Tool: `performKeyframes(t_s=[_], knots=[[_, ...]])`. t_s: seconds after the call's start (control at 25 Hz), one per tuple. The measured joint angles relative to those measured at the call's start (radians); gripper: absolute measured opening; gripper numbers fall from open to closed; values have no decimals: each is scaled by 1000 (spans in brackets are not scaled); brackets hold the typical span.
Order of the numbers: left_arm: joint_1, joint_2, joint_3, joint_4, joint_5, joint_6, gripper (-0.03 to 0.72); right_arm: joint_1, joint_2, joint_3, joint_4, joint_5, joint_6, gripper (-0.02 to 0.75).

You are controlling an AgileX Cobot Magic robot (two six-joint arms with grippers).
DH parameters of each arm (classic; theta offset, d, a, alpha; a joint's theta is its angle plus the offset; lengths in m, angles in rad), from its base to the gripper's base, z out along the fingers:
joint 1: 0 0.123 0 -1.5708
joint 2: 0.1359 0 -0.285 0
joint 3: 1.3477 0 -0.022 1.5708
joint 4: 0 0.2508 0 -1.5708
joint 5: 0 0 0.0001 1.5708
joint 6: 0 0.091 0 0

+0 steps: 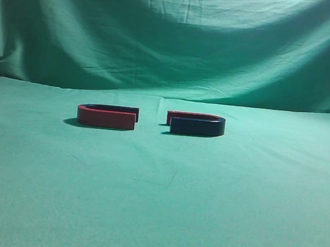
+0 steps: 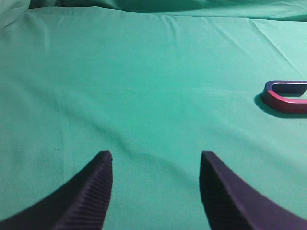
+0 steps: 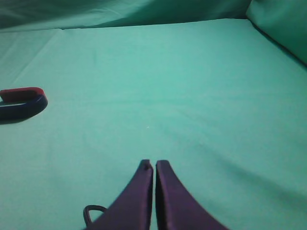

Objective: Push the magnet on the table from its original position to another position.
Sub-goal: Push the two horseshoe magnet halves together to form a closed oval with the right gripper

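Note:
The magnet [image 1: 197, 125] lies flat on the table [image 1: 157, 204], right of centre, its dark navy-black arm facing me and its red arm behind. It also shows at the left edge of the right wrist view [image 3: 21, 103]. My right gripper [image 3: 154, 165] is shut and empty, well to the right of it above the cloth. My left gripper [image 2: 156, 158] is open and empty above bare cloth. Neither gripper shows in the exterior view.
A second U-shaped magnet [image 1: 107, 117] showing its red side lies left of centre, open ends facing the first. It also shows at the right edge of the left wrist view [image 2: 287, 97]. The green backdrop [image 1: 173, 37] rises behind the table.

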Motion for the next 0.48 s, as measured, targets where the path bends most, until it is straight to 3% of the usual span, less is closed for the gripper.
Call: performKeyframes(t_s=[0.48], knots=[[0, 0, 0, 0, 0, 0, 372, 0, 0, 0, 0, 0, -2, 0]])
